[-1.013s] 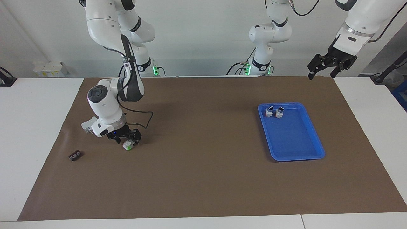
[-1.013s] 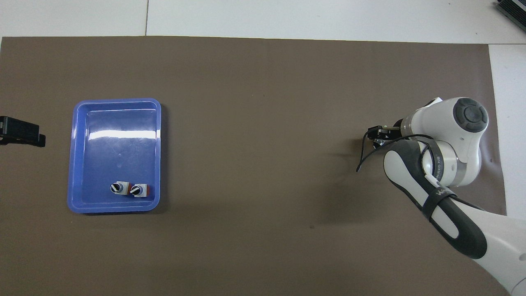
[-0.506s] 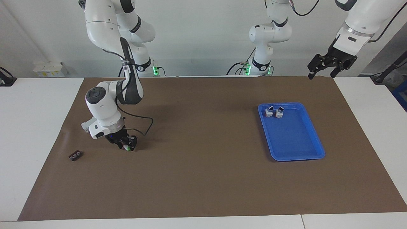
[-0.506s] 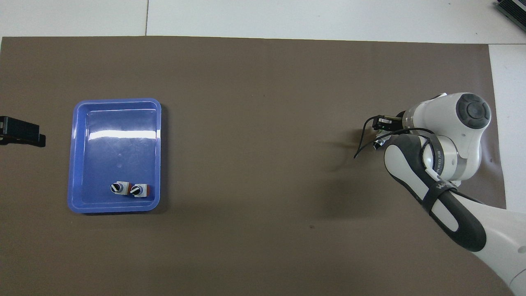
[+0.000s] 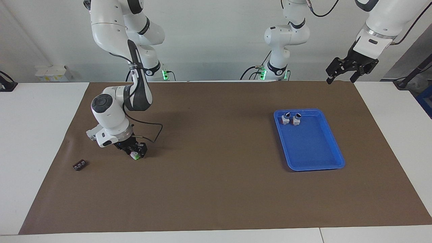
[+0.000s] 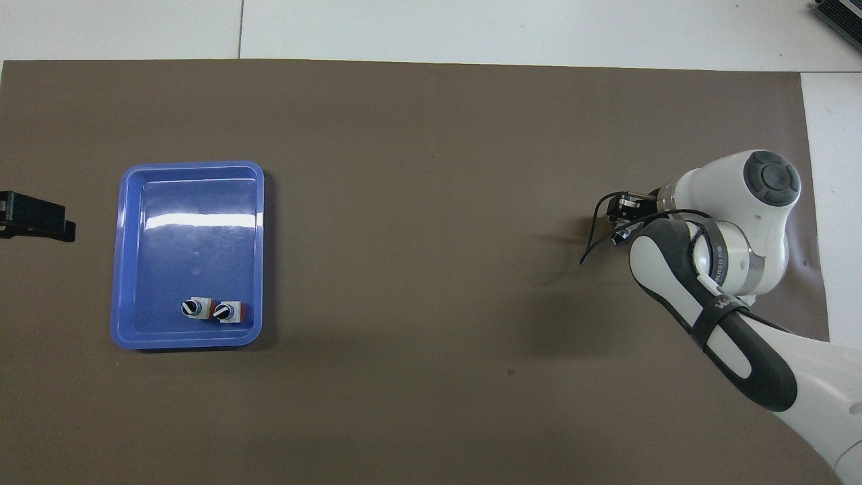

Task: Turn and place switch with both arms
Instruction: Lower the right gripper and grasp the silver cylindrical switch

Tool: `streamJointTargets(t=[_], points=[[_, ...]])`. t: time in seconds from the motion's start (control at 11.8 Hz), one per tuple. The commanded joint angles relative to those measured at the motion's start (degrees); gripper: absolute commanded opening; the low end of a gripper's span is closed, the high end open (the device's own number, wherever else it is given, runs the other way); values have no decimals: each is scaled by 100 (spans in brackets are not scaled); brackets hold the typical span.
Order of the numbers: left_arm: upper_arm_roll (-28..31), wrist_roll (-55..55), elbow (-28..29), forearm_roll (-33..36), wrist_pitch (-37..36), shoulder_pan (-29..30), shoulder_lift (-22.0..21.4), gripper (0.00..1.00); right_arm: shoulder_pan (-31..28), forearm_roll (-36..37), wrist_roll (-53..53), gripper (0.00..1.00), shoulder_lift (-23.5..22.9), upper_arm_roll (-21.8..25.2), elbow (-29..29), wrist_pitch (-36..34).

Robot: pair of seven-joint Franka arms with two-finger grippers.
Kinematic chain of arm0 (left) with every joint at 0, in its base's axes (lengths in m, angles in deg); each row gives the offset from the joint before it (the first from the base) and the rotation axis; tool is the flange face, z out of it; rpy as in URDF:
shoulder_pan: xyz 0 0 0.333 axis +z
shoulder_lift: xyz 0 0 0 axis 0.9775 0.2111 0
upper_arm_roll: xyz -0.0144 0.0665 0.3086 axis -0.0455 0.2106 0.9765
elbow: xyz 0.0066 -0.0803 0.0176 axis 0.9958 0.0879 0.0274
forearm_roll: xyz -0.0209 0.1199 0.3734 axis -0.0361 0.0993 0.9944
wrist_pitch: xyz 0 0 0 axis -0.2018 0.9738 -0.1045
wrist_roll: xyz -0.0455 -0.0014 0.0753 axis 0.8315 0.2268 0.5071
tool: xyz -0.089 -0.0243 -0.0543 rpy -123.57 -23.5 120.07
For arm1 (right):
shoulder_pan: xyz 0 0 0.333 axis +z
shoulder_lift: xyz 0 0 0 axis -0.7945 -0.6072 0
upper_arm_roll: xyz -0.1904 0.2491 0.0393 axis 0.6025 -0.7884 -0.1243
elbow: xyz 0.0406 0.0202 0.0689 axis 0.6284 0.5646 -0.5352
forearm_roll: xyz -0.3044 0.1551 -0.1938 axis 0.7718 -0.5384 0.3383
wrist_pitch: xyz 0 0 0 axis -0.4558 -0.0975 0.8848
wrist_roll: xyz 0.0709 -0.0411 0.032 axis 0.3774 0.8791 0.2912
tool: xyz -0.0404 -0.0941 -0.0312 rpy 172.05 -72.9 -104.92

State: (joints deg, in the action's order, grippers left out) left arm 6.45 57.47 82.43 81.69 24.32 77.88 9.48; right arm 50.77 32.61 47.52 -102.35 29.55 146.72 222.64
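The switch (image 5: 135, 156) sits low at the brown mat (image 5: 216, 189), toward the right arm's end of the table, its green base showing just under the right gripper (image 5: 134, 151). That gripper's black fingers (image 5: 141, 149) are closing in around the switch from both sides, not yet gripping its white body; whether the switch touches the mat or is just clear of it cannot be told. A small black part (image 5: 80, 165) lies on the mat nearer that end's edge.

Toward the left arm's end, a blue tray (image 5: 332, 148) holds two red-based switches (image 5: 290, 118) side by side in its corner nearest the robots.

The left gripper (image 5: 341, 78) waits high over the mat's corner near its own base, fingers spread wide and holding nothing.
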Motion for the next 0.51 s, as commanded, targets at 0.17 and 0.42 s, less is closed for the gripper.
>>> streamJointTargets(t=[0.17, 0.42], points=[[-71, 21, 170, -6, 9, -59, -161, 99, 43, -343, -628, 0, -11, -26, -215, -303], [-107, 143, 205, -41, 88, -218, -161, 99, 61, -744, -3273, 0, 269, -113, -802, -1602]])
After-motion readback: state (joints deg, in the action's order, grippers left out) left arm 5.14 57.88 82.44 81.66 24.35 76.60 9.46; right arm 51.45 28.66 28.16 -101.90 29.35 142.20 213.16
